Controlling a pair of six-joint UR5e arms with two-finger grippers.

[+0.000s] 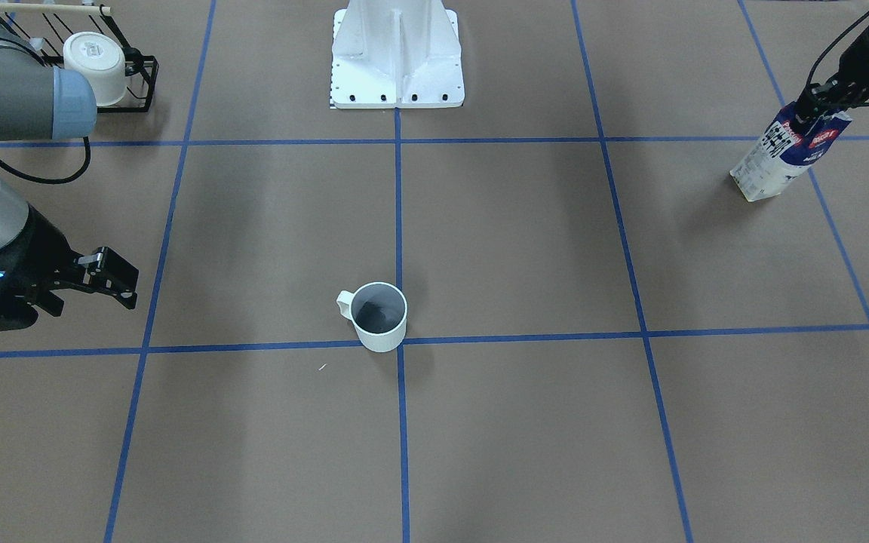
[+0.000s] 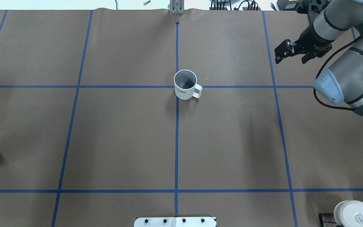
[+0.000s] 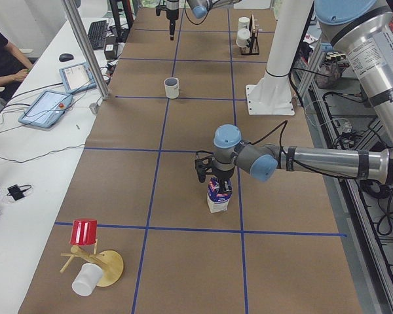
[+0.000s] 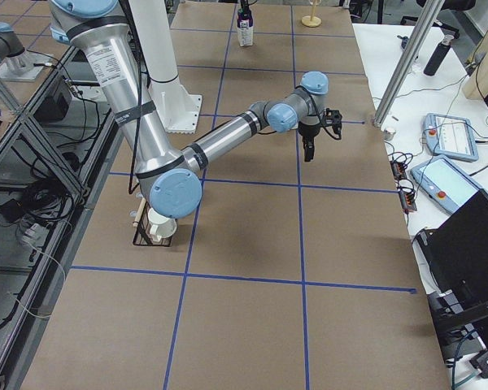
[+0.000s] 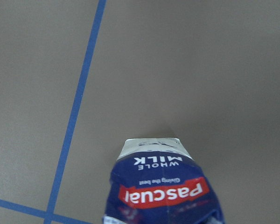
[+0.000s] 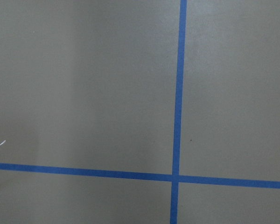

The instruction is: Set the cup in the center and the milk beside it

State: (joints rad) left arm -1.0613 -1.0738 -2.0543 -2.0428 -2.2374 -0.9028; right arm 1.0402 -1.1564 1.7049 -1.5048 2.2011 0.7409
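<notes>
We see the cup standing upright on the brown bench, right where two blue tape lines cross, its handle turned toward the robot's right and its grey inside open to the top. Well apart from the cup, off to the robot's left and nearer the robot, the milk is upright with its blue and red upper part under the left gripper, whose fingers are pinching the carton's top. We cannot tell whether the carton's base rests on the bench or hangs just above it. On the other side of the cup, also well apart from it, the right gripper hovers over the bench with its fingers spread and nothing between them. Further from the cup on that same side, a black wire rack holds a white cup.
</notes>
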